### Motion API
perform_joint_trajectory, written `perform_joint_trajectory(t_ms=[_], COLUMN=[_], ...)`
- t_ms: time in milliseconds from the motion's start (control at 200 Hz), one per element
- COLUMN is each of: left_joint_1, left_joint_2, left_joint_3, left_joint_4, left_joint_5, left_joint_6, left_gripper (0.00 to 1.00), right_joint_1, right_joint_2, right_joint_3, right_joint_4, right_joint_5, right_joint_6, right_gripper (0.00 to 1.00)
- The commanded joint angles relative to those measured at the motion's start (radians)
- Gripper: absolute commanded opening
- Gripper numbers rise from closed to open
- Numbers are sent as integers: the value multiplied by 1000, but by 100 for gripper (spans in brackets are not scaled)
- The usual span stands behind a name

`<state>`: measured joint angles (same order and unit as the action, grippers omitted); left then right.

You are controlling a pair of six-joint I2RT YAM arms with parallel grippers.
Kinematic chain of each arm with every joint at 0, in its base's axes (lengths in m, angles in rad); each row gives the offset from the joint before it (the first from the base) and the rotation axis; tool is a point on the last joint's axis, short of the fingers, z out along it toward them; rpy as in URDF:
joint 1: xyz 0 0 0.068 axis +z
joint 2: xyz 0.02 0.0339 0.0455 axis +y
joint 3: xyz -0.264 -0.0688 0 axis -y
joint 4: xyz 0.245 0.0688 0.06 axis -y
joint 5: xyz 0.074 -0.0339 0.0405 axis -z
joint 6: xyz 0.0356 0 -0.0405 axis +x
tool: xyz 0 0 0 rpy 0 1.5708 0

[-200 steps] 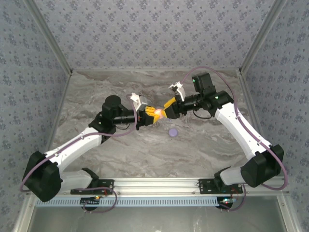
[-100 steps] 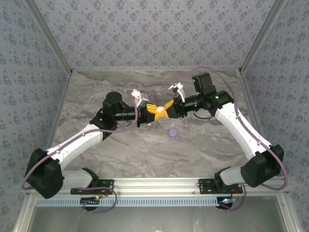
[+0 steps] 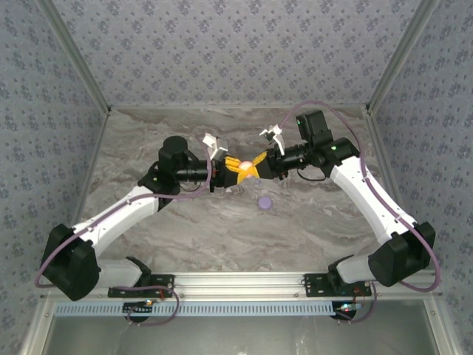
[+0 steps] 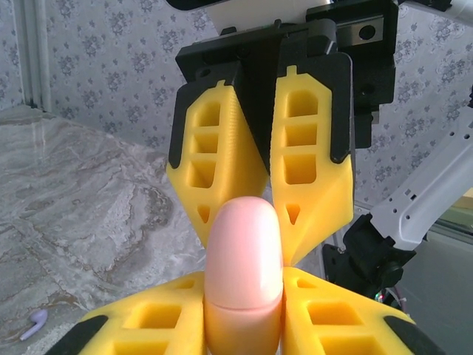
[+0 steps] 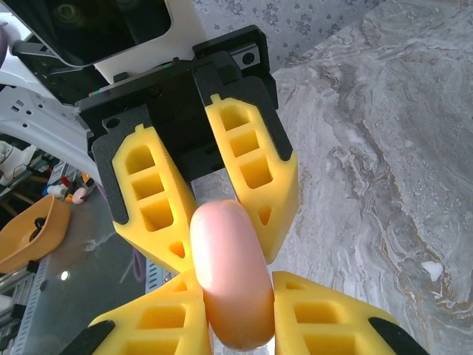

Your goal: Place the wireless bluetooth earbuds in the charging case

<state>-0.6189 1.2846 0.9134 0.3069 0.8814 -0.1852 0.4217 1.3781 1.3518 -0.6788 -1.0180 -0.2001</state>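
Above the middle of the bench (image 3: 185,229), both arms meet nose to nose and share one object: the salmon-pink charging case (image 4: 244,244), lifted clear of the marble. Left hand (image 4: 244,303): clamped on the case, its yellow fingers (image 4: 159,325) pressed to either side; how firm that hold is, I cannot tell. Right hand (image 5: 236,296): drawn together on the same case from the opposite direction, taking the half the left hand leaves free. The case sits edge-on between the two pairs of fingers, lid shut, with a thin seam visible close to the left hand's fingers in the left wrist view. Judgement: the double hold looks deliberate — one hand steadies the base while the other takes the lid side, either to pry it open or to pass the case across. Which of the two cannot be settled from this. Earbuds: one small purple earbud (image 4: 33,323) lies on the bench, low at the left of the left wrist view and well apart from the raised case. Whether any earbud already sits inside the shut case is hidden. A purple case (image 3: 264,202) rests alone on the bench, a little nearer the arm bases than the hands. Judged state — insertion not yet done; the lid must open first.
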Motion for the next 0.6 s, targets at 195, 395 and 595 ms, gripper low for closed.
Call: perform_joint_trajectory(t_ms=[195, 395, 595], left_joint_1=[-10, -10, -11], left_joint_2=[33, 33, 46], left_joint_3=[71, 73, 83], left_joint_4=[-26, -37, -52], left_joint_5=[71, 78, 100], left_joint_6=[16, 20, 18], left_gripper=[38, 36, 34], right_joint_1=[7, 7, 9], right_joint_2=[-2, -1, -2], right_joint_3=[41, 46, 46], right_joint_4=[-23, -28, -21], right_joint_5=[-10, -19, -22], right_joint_6=[-3, -7, -1], right_gripper=[21, 21, 21])
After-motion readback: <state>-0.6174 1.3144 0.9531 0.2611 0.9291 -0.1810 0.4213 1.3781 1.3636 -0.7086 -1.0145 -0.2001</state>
